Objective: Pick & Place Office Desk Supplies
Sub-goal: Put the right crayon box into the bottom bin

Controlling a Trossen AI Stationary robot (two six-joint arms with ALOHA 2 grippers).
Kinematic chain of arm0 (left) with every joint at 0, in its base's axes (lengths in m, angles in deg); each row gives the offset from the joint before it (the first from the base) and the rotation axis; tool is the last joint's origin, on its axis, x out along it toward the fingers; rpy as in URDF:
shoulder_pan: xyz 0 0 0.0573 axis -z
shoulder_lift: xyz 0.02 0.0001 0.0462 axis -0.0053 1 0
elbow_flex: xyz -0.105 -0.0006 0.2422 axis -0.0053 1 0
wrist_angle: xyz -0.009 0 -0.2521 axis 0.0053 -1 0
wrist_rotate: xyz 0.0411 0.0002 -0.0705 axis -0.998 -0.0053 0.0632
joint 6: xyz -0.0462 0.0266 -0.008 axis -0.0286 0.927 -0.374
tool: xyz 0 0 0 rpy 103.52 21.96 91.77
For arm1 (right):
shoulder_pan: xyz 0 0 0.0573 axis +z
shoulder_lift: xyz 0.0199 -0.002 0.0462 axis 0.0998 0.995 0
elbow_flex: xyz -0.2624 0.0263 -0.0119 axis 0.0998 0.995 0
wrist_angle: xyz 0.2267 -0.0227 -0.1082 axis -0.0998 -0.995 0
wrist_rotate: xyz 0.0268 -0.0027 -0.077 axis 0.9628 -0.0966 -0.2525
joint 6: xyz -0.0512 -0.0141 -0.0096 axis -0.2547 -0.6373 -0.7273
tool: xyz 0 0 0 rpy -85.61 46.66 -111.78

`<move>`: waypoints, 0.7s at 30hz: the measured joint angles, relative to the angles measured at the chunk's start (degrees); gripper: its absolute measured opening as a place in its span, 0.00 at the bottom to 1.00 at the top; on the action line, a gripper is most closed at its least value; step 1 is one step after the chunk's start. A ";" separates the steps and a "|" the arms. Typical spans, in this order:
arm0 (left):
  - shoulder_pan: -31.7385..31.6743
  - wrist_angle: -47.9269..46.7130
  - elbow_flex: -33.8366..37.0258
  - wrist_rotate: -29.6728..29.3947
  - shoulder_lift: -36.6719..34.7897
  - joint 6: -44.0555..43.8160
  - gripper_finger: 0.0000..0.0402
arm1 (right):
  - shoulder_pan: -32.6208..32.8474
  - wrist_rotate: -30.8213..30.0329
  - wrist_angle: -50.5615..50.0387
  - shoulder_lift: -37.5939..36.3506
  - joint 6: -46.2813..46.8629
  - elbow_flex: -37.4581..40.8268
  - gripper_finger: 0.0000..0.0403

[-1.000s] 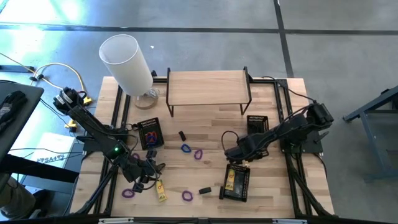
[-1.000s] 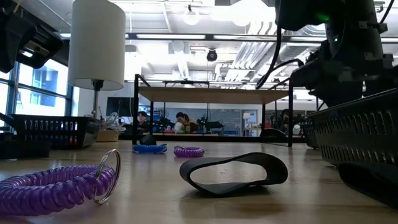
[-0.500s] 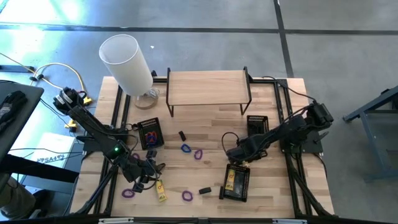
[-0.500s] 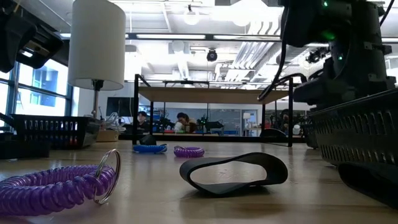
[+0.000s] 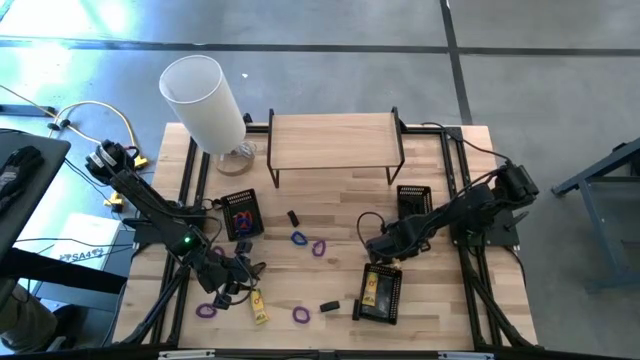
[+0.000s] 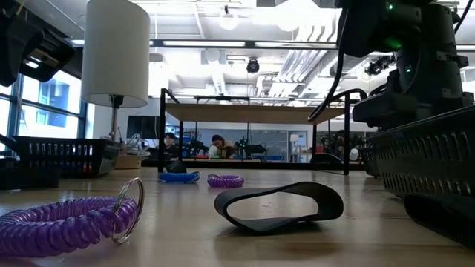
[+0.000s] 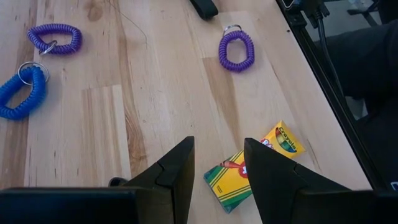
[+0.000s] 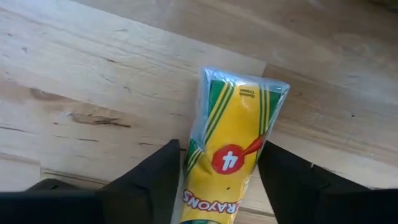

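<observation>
Right gripper [image 8: 214, 180]: over the wood between the two right-hand mesh trays, fingers either side of a wrapped crayon pack [image 8: 233, 149]; whether they press it or stand just clear, I cannot tell.
Left gripper [image 7: 217, 168]: near the table's front left corner, fingers spread, nothing between them; a second crayon pack [image 7: 249, 168] lies on the wood just beyond the tips.
Purple coil loops: one [image 7: 237, 50] well past the left gripper, another [image 7: 55, 38] beside a blue coil [image 7: 22, 92].
Black band [image 6: 278, 205]: flat on the table, close to the low camera.
Front right tray [image 5: 381, 293]: holds a yellow pack.
Left tray [image 5: 241, 214]: holds red and blue items.
White cylinder [image 5: 203, 101]: back left corner, beside the wooden shelf [image 5: 335, 140].
</observation>
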 joint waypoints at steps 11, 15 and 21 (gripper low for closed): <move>-0.01 0.00 0.00 -0.04 0.00 -0.13 0.33 | 0.00 2.85 0.75 -1.70 -1.13 0.24 0.26; -0.01 0.00 0.00 -0.07 0.00 -0.49 0.33 | 0.08 3.37 0.99 -3.18 -1.60 0.24 0.26; 0.00 0.03 0.00 -0.09 0.00 -0.59 0.33 | -0.55 2.92 0.93 -5.96 -4.13 0.22 0.27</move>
